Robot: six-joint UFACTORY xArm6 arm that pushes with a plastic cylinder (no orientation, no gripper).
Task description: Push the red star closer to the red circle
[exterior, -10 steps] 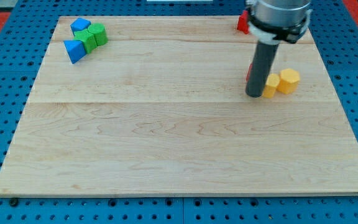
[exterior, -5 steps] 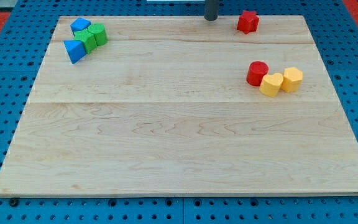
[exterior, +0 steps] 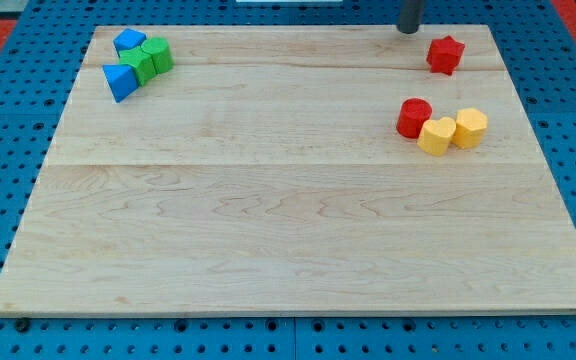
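Note:
The red star [exterior: 445, 54] lies near the board's top right. The red circle [exterior: 414, 117] lies below it and a little to the left, touching a yellow block [exterior: 436, 136]. My tip [exterior: 409, 30] shows at the view's top edge, just above and left of the red star, apart from it. Only the rod's lower end is in view.
A second yellow block, a hexagon [exterior: 470, 128], touches the first on its right. At the top left sit two blue blocks [exterior: 128, 41] [exterior: 120, 81] and two green blocks [exterior: 149, 58] in a cluster. The wooden board [exterior: 288, 230] lies on a blue pegboard.
The rod moved from beside the red circle up to the top edge, then rightwards. The red star has shifted to the right and slightly down.

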